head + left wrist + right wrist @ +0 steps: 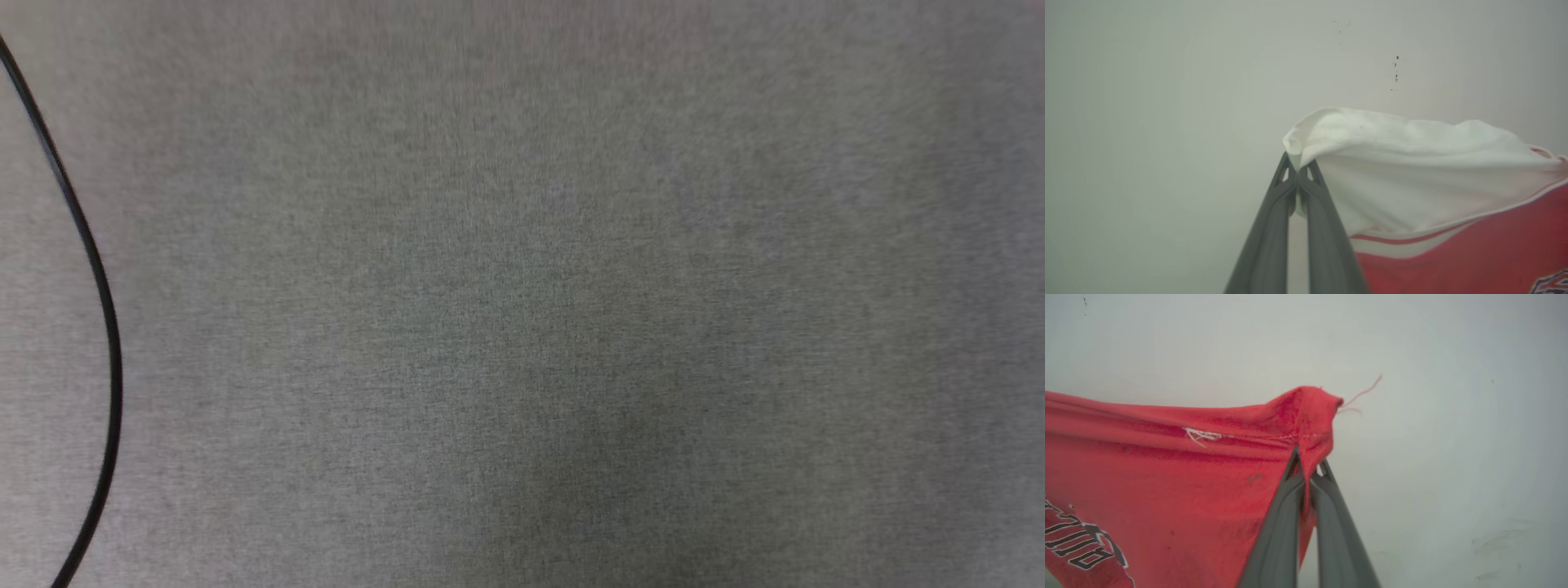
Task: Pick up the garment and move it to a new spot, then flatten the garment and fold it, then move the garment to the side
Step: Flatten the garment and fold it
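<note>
Left gripper [1298,168]: pressed onto white sleeve edge of the garment [1412,163], cloth spreading to its right.
Right gripper [1308,467]: pinching red hem corner, lettering [1081,543] to its lower left, loose thread [1361,394] above its tips.
Head view: grey surface [571,286], black cable [104,310].

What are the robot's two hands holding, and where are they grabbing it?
Both hold the red-and-white jersey: the left gripper pinches a white sleeve's edge, the right gripper pinches a red corner.

Left gripper [1298,164] and right gripper [1309,460] each clamp the garment [1412,171], fingers pressed together.
</note>
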{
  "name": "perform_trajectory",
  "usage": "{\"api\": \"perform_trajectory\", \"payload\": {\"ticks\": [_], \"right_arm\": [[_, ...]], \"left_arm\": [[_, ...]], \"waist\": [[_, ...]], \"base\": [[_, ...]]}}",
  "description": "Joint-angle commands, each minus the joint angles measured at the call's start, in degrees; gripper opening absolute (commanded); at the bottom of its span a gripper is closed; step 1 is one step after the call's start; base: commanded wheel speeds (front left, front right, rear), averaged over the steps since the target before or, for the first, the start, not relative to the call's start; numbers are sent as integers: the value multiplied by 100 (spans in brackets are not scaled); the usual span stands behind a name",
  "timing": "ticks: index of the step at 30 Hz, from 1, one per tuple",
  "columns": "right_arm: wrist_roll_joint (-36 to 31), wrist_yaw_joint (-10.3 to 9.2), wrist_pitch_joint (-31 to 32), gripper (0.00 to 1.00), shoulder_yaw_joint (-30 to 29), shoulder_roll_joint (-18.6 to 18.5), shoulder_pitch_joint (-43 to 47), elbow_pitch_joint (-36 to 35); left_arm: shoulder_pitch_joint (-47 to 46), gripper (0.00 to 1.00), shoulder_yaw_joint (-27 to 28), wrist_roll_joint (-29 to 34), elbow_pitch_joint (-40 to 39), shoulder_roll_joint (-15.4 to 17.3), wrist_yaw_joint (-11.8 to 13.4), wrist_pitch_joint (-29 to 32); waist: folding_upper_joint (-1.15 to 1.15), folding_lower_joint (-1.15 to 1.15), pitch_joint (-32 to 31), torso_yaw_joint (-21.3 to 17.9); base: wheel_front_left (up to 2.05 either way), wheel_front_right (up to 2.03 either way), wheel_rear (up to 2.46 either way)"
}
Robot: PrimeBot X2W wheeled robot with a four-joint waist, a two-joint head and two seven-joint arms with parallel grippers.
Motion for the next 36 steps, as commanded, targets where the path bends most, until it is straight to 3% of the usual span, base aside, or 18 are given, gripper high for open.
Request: {"api": "perform_trajectory", "payload": {"ticks": [1, 7, 8, 10, 19, 25, 36], "right_arm": [[-33, -48, -23, 0, -44, -90, -68, 90], [-51, -39, -137, 0, 165, 97, -458, 417], [41, -34, -247, 0, 504, 133, -479, 640], [436, -33, -442, 0, 1088, 63, 210, 763], [1210, -35, -738, 0, 1790, -334, 2174, 598], [1654, -41, -838, 0, 1907, -625, 3546, 378], [1892, -64, -696, 0, 1620, -774, 5700, -25]], "left_arm": [[-122, 0, 52, -8, 115, 101, 43, -16], [-413, 0, -32, -11, 522, -46, -84, -66], [-210, 0, -41, -122, 905, -132, -280, -209], [594, 0, -29, -392, 1272, -245, -563, -328], [2851, 0, 25, -924, 1046, -381, -758, -545], [4465, 0, 146, -1157, 483, -365, -752, -605], [7074, 0, 470, -1507, -823, -276, -98, -562]], "waist": [[0, -1, 379, 47], [0, -1, 934, 142], [0, -1, 1207, 255], [0, -1, 982, 342], [0, -1, 185, 423], [0, -1, -411, 477], [0, -1, -1646, 466]], "base": [[0, 0, 0], [0, 0, 0], [0, 0, 0], [0, 0, 0], [0, 0, 0], [0, 0, 0], [0, 0, 0]]}}
